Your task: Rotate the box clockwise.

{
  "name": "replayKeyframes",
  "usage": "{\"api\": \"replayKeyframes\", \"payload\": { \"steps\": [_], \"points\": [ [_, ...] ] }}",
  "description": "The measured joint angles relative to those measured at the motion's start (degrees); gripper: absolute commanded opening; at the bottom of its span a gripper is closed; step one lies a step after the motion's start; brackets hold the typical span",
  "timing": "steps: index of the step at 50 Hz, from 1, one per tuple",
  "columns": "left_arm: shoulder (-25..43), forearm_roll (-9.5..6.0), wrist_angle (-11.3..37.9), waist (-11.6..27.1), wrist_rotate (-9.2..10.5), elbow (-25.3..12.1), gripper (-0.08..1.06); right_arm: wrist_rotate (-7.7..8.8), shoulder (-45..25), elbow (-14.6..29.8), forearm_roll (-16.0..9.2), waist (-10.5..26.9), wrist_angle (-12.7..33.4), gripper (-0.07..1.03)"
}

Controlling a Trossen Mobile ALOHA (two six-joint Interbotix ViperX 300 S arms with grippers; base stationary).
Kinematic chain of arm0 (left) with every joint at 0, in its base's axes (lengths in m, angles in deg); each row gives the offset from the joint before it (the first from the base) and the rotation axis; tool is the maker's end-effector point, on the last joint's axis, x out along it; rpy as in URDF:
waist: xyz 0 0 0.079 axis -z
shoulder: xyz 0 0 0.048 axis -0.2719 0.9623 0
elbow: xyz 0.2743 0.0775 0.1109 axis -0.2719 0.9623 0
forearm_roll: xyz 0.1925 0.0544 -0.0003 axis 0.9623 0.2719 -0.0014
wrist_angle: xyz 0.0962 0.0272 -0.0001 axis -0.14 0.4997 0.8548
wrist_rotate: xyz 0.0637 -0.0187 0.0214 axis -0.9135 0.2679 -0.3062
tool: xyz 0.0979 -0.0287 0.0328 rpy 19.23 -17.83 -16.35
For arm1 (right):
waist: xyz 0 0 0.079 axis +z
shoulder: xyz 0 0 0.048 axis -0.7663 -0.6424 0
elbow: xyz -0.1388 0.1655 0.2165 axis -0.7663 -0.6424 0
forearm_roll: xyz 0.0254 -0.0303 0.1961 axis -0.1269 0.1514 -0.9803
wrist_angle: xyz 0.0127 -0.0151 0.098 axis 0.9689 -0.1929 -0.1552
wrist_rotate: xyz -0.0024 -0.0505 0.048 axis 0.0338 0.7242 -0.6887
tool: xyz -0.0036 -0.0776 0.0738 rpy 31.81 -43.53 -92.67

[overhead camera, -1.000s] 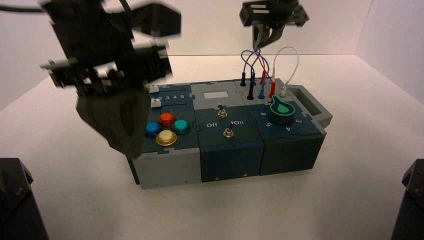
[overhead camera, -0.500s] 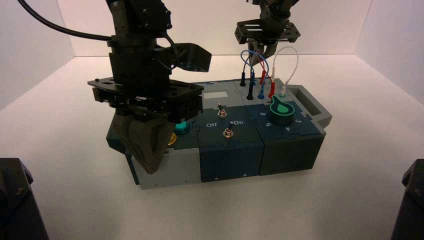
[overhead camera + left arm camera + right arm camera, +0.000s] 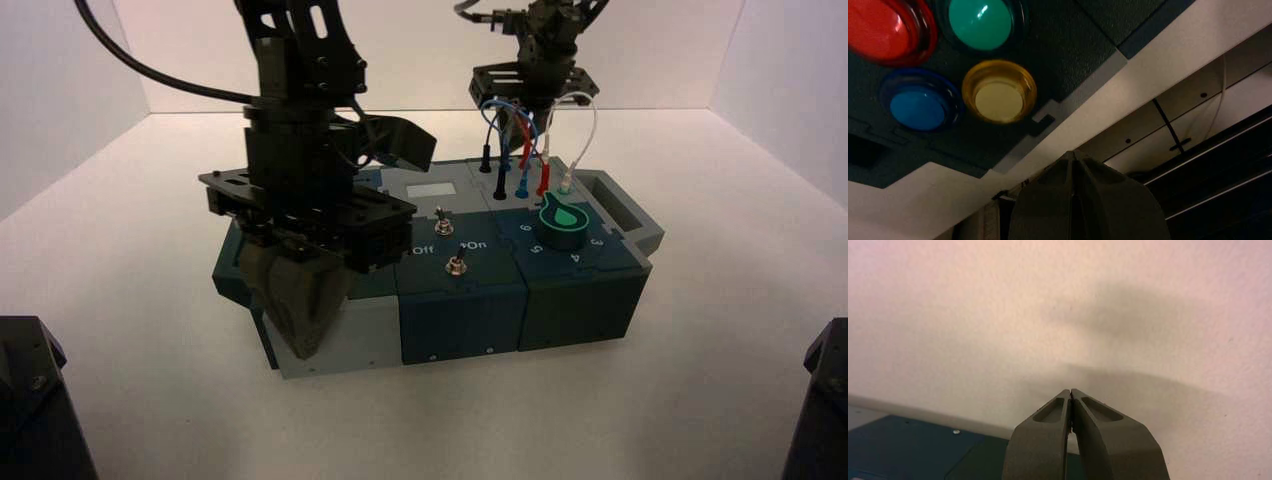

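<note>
Two arms hang over the box [image 3: 440, 265] mid-table: the left gripper [image 3: 300, 325] at its near-left corner, the right gripper [image 3: 528, 112] behind the far wires [image 3: 525, 140]. Left wrist view: closed fingers [image 3: 1088, 200] by the yellow button [image 3: 999, 97]. Right wrist view: fingers [image 3: 1048, 440] pressed together, holding nothing.

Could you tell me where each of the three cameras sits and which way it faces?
High view: above and behind the arms, looking down at the box; shows left gripper and right gripper.
Left wrist view: on the left arm, facing the box's four coloured buttons; shut fingers show.
Right wrist view: on the right arm, facing white floor behind the box; shut fingers show.
Shared: all show the box.
</note>
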State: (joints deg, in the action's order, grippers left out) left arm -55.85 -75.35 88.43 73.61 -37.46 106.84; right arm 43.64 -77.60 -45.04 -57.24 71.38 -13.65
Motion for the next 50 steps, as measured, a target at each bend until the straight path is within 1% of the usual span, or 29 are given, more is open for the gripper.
{"api": "replayKeyframes", "payload": {
  "steps": [3,5,6,10,11,16,24,43,50],
  "points": [
    [0.79,0.7,0.18,0.09,0.09,-0.7,-0.03,0.0,-0.62,0.0,-0.26,0.09,0.62,-0.02],
    [1.14,1.76,0.26,0.09,0.0,-1.14,-0.03,0.09,-0.88,0.0,-0.53,0.09,1.41,-0.02],
    [1.23,1.85,0.26,0.0,0.0,-1.23,-0.03,0.09,-0.97,0.0,-0.53,0.09,1.41,-0.02],
    [1.76,3.52,0.7,-0.26,0.09,-2.02,-0.03,0.18,-1.23,0.0,-0.79,0.09,2.2,-0.02],
    [1.76,3.52,0.62,-0.26,0.09,-2.02,-0.03,0.18,-1.23,0.0,-0.79,0.09,2.46,-0.02],
    [2.46,4.83,1.58,-0.88,0.18,-2.55,-0.03,0.18,-1.23,0.0,-1.05,0.09,3.25,-0.02],
    [3.08,5.8,2.2,-1.23,0.18,-2.99,-0.03,0.18,-1.14,0.0,-1.23,0.18,4.66,-0.02],
    [5.54,6.15,2.64,-1.14,0.26,-4.31,-0.03,0.26,-1.14,0.0,-1.93,0.53,6.77,-0.02],
    [7.21,7.21,2.55,-1.14,0.35,-5.01,-0.03,0.26,-1.14,-0.09,-2.2,0.53,6.86,-0.02]
  ]
}}
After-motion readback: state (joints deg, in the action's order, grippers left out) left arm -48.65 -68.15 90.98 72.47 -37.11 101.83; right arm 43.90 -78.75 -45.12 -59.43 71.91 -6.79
